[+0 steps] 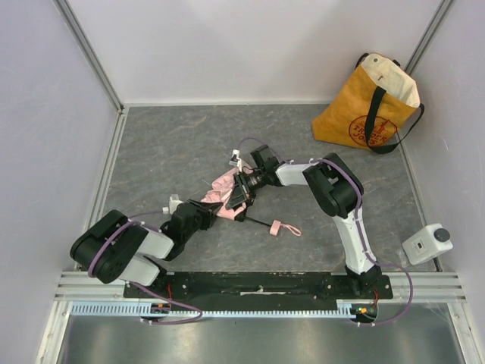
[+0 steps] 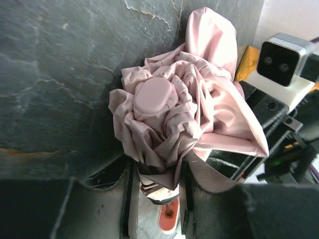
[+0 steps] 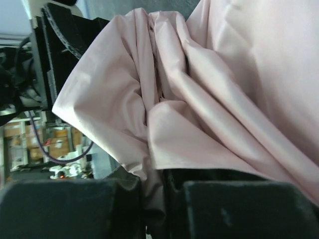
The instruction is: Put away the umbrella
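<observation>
The umbrella (image 1: 224, 189) lies mid-table as a crumpled pale pink bundle. Its thin black shaft (image 1: 259, 222) runs right to the small pink handle (image 1: 285, 227) with its strap. My left gripper (image 1: 214, 206) comes in from the lower left. In the left wrist view its fingers (image 2: 158, 174) press on both sides of the bundle's gathered lower end, below the flat pink cap (image 2: 154, 94) of the umbrella (image 2: 174, 124). My right gripper (image 1: 242, 189) reaches in from the right. It (image 3: 154, 196) is shut on a fold of the pink fabric (image 3: 209, 99), which fills most of that view.
A yellow tote bag (image 1: 367, 106) with black straps stands open at the back right, against the wall. A small white box (image 1: 428, 243) sits near the right arm's base. Metal rails line the left side and the near edge (image 1: 250, 284).
</observation>
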Robot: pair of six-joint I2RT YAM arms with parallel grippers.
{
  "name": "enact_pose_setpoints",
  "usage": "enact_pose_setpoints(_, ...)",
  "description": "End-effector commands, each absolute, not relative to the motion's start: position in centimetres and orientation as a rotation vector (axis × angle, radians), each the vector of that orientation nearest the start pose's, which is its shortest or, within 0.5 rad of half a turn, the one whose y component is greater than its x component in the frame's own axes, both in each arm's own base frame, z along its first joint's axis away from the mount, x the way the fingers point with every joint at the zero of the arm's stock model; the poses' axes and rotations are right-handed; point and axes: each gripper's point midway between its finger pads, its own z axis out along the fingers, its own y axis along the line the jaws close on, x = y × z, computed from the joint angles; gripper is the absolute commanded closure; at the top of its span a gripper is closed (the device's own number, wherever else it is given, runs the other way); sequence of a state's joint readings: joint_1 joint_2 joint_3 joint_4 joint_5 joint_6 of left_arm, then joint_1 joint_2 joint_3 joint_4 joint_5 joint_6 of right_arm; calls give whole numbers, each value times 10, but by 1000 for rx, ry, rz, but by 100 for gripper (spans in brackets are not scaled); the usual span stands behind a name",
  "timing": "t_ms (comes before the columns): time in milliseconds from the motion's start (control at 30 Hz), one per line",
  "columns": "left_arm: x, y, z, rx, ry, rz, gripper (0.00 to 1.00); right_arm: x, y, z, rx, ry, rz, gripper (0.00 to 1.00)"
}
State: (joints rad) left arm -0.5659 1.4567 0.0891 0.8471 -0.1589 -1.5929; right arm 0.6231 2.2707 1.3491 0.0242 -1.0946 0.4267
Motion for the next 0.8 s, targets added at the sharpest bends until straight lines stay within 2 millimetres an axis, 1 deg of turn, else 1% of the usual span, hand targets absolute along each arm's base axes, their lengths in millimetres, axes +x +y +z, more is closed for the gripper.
enact_pose_setpoints(0,213,-146,-58,-1256,2298,-603,98,222,348,-39,-732,2910,1232,78)
enact_pose_setpoints(100,204,-144,-66,-1324,2361,-519,98,232,330,-35,-733,2889,1021,60)
enact_pose_setpoints(133,202,-144,-67,-1329,2377,-502,98,236,327,-27,-734,2859,983,53)
enact_pose_setpoints(167,199,-143,-69,-1348,2391,-481,98,240,323,-24,-733,2839,929,49)
enact_pose_setpoints(200,194,-142,-72,-1378,2409,-453,98,247,318,-12,-742,2791,871,43)
enact_pose_setpoints(233,193,-143,-73,-1399,2420,-445,98,253,314,-2,-757,2748,820,41)
enact_pose_setpoints(267,187,-143,-76,-1423,2453,-414,98,258,308,6,-782,2701,734,34)
enact_pose_setpoints(333,183,-147,-77,-1435,2498,-396,98,271,299,29,-821,2587,578,27)
enact_pose_setpoints(433,180,-151,-77,-1460,2519,-400,98,280,289,64,-853,2434,422,20)
enact_pose_setpoints(500,180,-148,-75,-1459,2509,-391,99,287,280,87,-838,2353,325,16)
enact_pose_setpoints(533,181,-146,-74,-1455,2499,-379,99,286,278,95,-845,2325,312,16)
enact_pose_setpoints(567,182,-145,-72,-1449,2495,-379,99,283,280,104,-883,2281,295,13)
enact_pose_setpoints(600,184,-146,-70,-1446,2487,-390,98,276,288,113,-941,2217,277,12)
enact_pose_setpoints(633,179,-144,-71,-1452,2506,-361,98,262,301,121,-1030,2133,264,12)
enact_pose_setpoints(667,179,-146,-69,-1451,2511,-368,99,251,315,128,-1091,2050,256,11)
enact_pose_setpoints(700,179,-147,-67,-1453,2520,-371,98,237,330,129,-1154,1972,256,11)
enact_pose_setpoints(767,178,-150,-64,-1462,2534,-373,99,222,351,129,-1201,1877,290,12)
